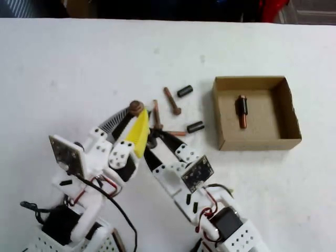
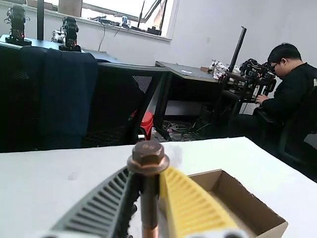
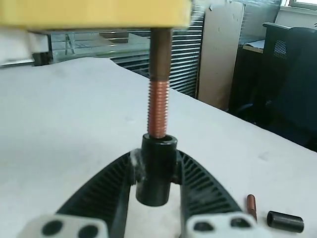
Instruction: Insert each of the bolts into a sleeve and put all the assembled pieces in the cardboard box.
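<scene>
My left gripper [image 1: 136, 114] is shut on a copper bolt [image 2: 147, 159] and holds it upright, head up, between its grey and yellow fingers. Directly below, my right gripper [image 3: 155, 166] is shut on a black sleeve [image 3: 156, 169], also upright. The bolt's threaded tip [image 3: 158, 111] reaches the sleeve's open top. In the high view both grippers meet just left of the cardboard box [image 1: 286, 113], which holds one assembled piece [image 1: 241, 111].
Loose on the table between the grippers and the box lie two bolts [image 1: 171, 101] [image 1: 156, 113], a sleeve [image 1: 184, 91], and another sleeve [image 1: 195, 126] with a bolt [image 1: 177, 133] at its end. White table extends to the left and far side.
</scene>
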